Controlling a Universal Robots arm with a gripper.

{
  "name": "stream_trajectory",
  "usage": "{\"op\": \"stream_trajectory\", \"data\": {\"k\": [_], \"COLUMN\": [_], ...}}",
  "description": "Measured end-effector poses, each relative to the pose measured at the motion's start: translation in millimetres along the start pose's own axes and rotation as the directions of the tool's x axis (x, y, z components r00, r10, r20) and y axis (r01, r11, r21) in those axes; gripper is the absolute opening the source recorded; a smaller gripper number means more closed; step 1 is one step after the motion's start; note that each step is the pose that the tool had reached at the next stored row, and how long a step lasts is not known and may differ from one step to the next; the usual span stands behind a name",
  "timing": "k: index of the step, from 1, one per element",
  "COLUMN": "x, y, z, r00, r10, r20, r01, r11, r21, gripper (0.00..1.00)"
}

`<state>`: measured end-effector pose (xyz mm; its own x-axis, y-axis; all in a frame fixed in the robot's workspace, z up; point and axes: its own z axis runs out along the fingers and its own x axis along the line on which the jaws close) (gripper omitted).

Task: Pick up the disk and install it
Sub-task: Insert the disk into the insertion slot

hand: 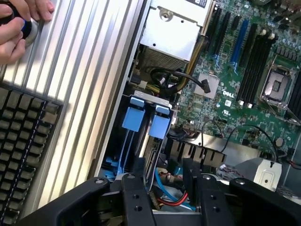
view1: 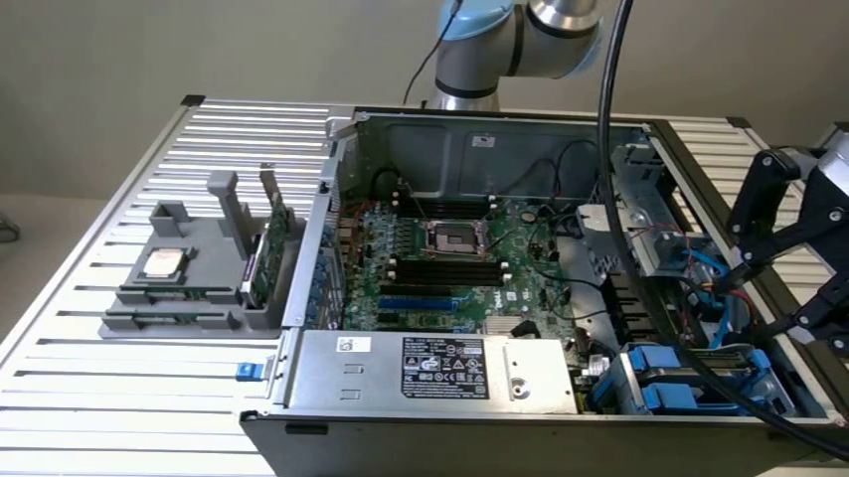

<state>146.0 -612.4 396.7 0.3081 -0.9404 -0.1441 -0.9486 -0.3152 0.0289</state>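
The exterior view gives us the whole open computer case (view1: 478,149) on the slatted counter (view1: 119,397). The arm (view1: 511,40) rises behind it, and the gripper (view1: 780,288) hangs over the case's side at the exterior view's right. That view also shows a grey fixture (view1: 173,318) on the counter beside the case, at the exterior view's left. In it lie a small square silver chip (view1: 163,262) and a green circuit card (view1: 274,260) standing on edge.

The wrist view adds what the other lacks. A person's hand (hand: 19,23) rests on the counter outside the case, near what looks like a black keyboard (hand: 23,141). This view also looks past the fingers (hand: 136,202) into the case. The fingers stand partly apart, red and blue cables (hand: 167,200) show through the gap, and we see nothing clamped between them.

Inside the case lie the motherboard (view1: 451,283), with its open processor socket (view1: 451,237), and the silver power supply (view1: 424,366) along the front wall. The disk (view1: 650,363), framed in blue, stands on edge in the drive bay in the corner next to the power supply. It is just beside a second blue carrier (hand: 133,115) and below the gripper. We cannot tell whether the fingers touch it, and its label is hidden from us.
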Motion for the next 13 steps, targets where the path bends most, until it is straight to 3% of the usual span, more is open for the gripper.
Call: {"op": "stream_trajectory", "data": {"k": [9,13], "x": [3.4,3.7], "y": [-8.5,-8.7], "z": [4.4,6.2], "r00": [1.0000,0.9980], "r10": [-0.004,0.064], "r20": [0.0000,0.0023], "r01": [0.004,-0.064], "r11": [1.0000,0.9979], "r21": [-0.0009,0.0088], "gripper": [0.45,0.45]}}
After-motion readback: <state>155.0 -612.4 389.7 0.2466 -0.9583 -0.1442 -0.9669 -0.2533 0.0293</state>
